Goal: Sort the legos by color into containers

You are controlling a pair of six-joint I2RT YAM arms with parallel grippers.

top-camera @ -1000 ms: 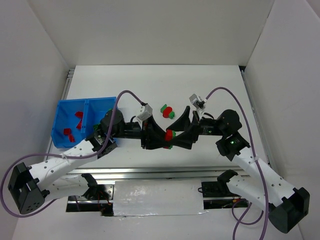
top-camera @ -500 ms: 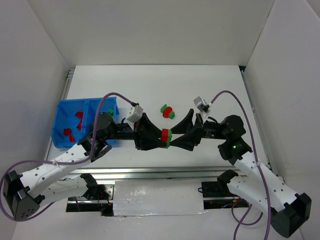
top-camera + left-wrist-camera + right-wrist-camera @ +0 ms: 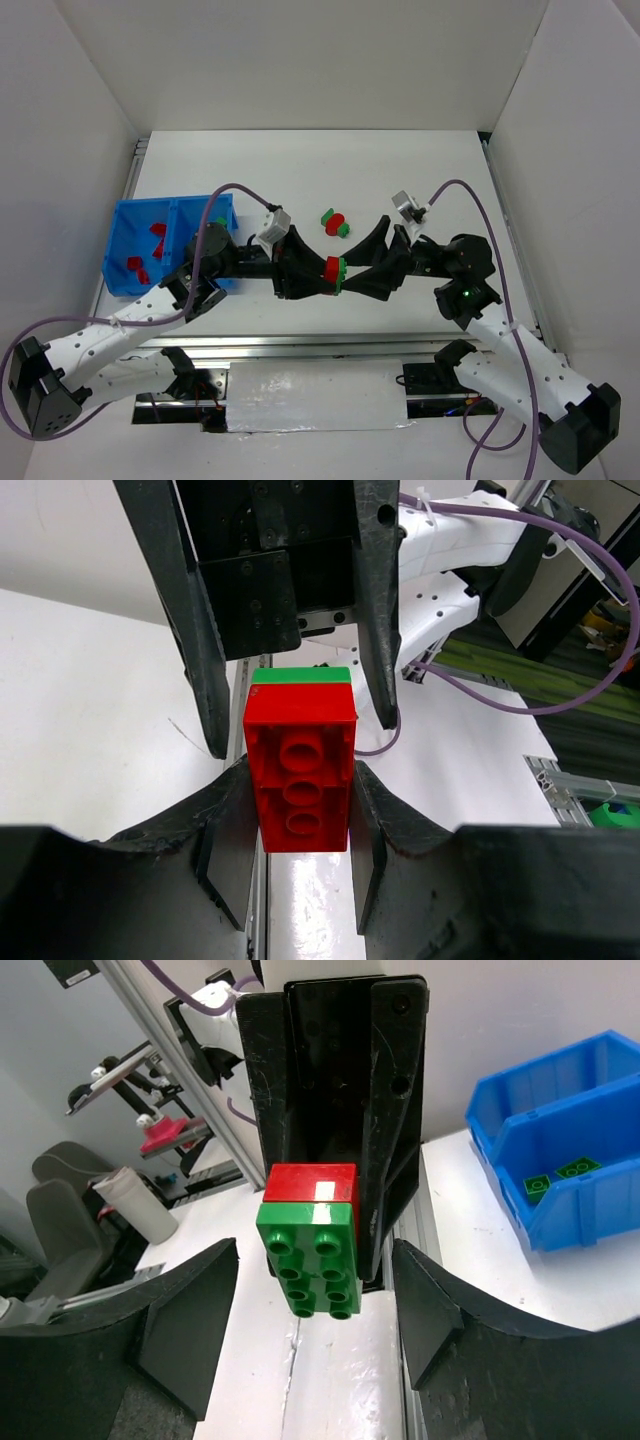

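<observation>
Above the middle of the table (image 3: 430, 180), nearest the robot, a joined red-and-green brick (image 3: 333, 271) hangs between both pincers. The left gripper (image 3: 300, 805) pinches its red half (image 3: 300, 770) across the smooth side walls. The right gripper (image 3: 312, 1260), reaching in from three o'clock, stands spread round the green half (image 3: 310, 1245) without touching it. The piece looks light, rigid and slick, so I judge that pincer should close squarely on the green's flat sides, then pull straight away. At nine o'clock sits the blue bin (image 3: 150, 203), with red bricks (image 3: 157, 231) in its left compartment. Farther off, at twelve o'clock, lies another joined cluster (image 3: 335, 222).
</observation>
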